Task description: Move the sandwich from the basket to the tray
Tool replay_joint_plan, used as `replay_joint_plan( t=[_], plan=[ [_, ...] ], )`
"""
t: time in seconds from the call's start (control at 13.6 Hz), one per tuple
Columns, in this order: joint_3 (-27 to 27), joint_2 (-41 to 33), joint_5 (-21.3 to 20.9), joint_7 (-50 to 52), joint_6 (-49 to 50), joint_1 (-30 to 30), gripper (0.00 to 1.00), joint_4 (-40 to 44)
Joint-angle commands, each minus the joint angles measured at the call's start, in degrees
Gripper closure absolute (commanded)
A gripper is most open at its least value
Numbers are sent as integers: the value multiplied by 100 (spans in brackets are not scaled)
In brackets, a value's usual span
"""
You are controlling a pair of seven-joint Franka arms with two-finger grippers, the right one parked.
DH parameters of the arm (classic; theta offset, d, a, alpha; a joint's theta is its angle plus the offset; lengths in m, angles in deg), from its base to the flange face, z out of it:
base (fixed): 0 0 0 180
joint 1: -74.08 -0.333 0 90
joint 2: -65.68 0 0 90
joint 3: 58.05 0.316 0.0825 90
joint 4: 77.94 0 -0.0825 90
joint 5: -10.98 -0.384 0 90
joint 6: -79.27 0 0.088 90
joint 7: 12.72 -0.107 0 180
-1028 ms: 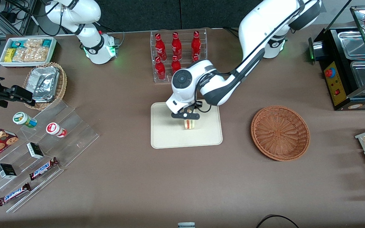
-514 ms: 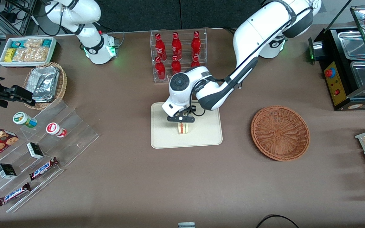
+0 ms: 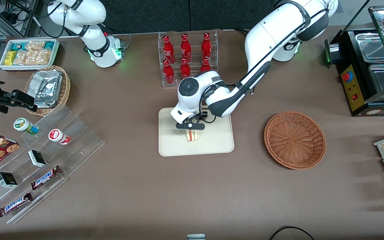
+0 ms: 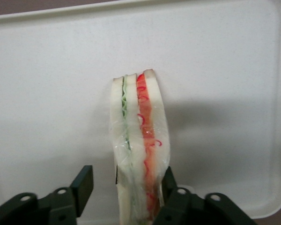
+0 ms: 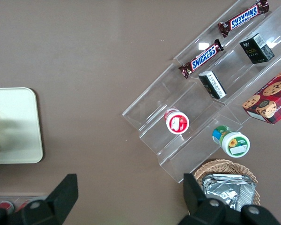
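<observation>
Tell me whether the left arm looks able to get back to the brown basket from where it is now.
Probably yes. The tool stands open over the tray, its fingers either side of the sandwich. Bare table separates tray and basket, and nothing stands between them.

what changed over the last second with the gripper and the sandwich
The gripper carried the sandwich a little toward the parked arm's end, above the tray, then almost stopped. Now the fingers are spread, one clear of the sandwich, so it looks released, standing on edge on the tray. The basket stayed empty and in place.
</observation>
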Motion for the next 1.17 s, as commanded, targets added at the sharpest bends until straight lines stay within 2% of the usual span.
replay_joint_plan(
  t=[0.0,0.29,0.59,1.1],
  plan=[
    [-8,-249,-46,155,545,-72,0,170],
    [-17,-1074,700,155,1152,-485,0,267],
    [-35,-2041,1262,-20,2188,-1389,0,250],
    [-26,-3325,1659,-2706,3841,-3208,0,206]
  ],
)
